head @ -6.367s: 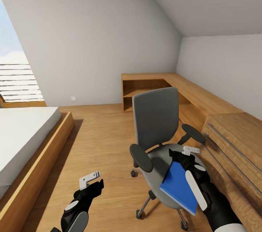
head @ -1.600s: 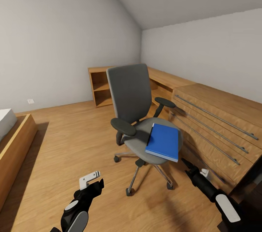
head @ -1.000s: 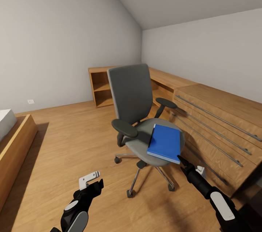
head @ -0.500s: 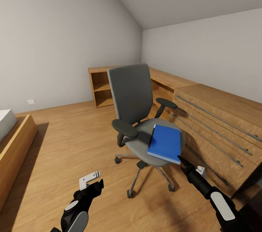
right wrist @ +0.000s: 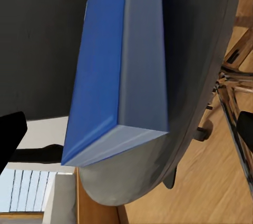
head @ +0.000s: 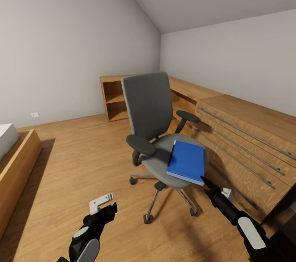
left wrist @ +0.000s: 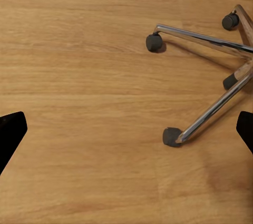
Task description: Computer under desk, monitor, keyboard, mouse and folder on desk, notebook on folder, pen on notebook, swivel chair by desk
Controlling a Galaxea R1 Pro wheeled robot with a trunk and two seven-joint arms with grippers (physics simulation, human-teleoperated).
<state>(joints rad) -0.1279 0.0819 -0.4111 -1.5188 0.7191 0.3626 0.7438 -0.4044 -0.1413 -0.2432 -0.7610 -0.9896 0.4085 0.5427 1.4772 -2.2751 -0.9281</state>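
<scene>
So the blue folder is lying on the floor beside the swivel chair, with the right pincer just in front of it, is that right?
Not quite. The blue folder lies on the seat of the swivel chair, not on the floor; the head view shows this. The right pincer is indeed just in front of it.

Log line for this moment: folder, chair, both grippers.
folder: flat on swivel chair seat | right gripper: open, at folder's near corner, not gripping | left gripper: open, low over floor

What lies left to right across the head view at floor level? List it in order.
Bed frame → left gripper → swivel chair with the blue folder on its seat → right gripper → drawer unit.
</scene>
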